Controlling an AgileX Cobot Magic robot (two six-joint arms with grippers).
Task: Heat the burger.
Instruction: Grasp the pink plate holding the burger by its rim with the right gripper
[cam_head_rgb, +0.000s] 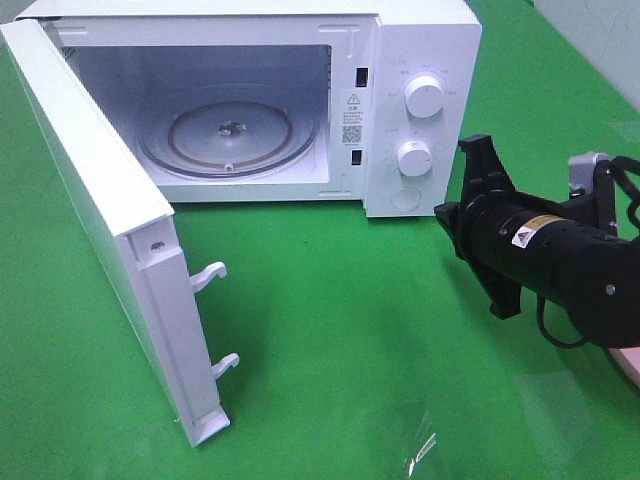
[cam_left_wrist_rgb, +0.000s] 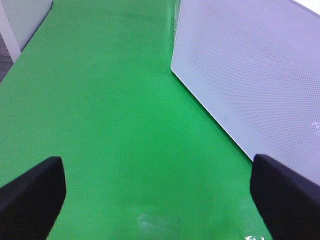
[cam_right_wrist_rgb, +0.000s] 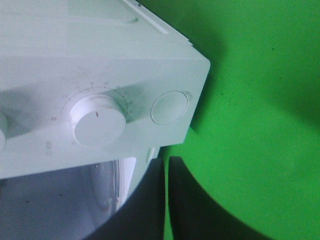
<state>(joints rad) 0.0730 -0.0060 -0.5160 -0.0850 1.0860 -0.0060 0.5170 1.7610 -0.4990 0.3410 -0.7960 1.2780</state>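
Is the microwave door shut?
No, the microwave door stands swung wide open, so you can see the glass turntable inside.

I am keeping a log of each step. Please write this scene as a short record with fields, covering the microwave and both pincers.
microwave: white, on green cloth
door: wide open
turntable: glass, nothing on it
burger: not in view
left pincer: open, empty, above the cloth beside the door
right pincer: shut, empty, close to the lower knob
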